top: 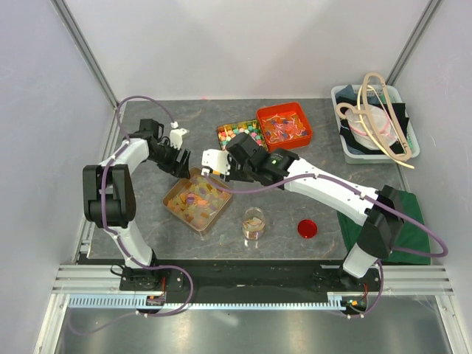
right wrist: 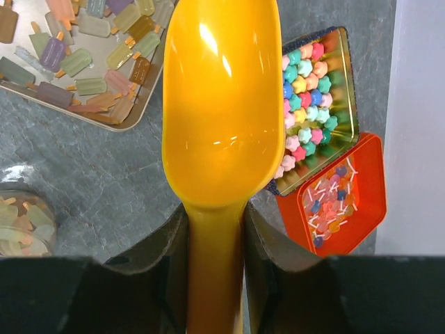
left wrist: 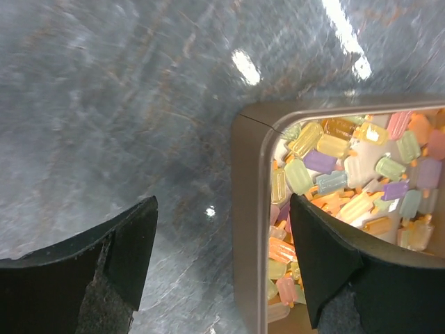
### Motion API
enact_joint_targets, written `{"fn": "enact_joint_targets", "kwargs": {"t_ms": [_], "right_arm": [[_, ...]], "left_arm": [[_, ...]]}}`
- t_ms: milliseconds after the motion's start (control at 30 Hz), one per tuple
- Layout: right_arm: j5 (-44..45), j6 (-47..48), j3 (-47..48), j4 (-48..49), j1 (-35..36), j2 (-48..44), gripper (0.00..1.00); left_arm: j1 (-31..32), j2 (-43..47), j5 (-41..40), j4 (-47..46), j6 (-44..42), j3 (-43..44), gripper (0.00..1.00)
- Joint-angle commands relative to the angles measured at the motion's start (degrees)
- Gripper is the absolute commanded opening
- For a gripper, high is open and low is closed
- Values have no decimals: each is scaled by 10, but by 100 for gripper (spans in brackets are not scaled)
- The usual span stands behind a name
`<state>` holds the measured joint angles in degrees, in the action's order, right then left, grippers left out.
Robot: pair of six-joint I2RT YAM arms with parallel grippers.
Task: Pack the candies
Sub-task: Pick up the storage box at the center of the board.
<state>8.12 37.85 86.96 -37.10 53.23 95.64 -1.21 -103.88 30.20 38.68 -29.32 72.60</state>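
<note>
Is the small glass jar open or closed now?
Open. In the top view the jar has no lid on it; a red lid lies apart, to its right.

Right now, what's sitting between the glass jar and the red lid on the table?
Nothing: in the top view the table is bare between the glass jar and the red lid.

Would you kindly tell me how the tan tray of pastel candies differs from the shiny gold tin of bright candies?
The tan rounded-corner tray has a dull rim; the gold tin is mirror-shiny. The tray's pastel candies are translucent, lolly-shaped and jumbled; the tin's bright candies are opaque and flower-shaped. Both containers are open, shallow and lie on the grey table.
</note>
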Motion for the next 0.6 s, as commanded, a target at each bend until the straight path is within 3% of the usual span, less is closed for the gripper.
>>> {"fn": "enact_joint_targets", "kwargs": {"t_ms": [0,267,567], "right_arm": [[42,14,32,-11,16,-12,0],[67,24,31,-17,41,-8,0],[96,42,35,-35,64,-3,0]], "left_arm": [[4,21,-30,-47,-24,-14,80],[25,15,-67,-89,-21,-39,66],[68,32,-135,-149,-30,-92,61]]}}
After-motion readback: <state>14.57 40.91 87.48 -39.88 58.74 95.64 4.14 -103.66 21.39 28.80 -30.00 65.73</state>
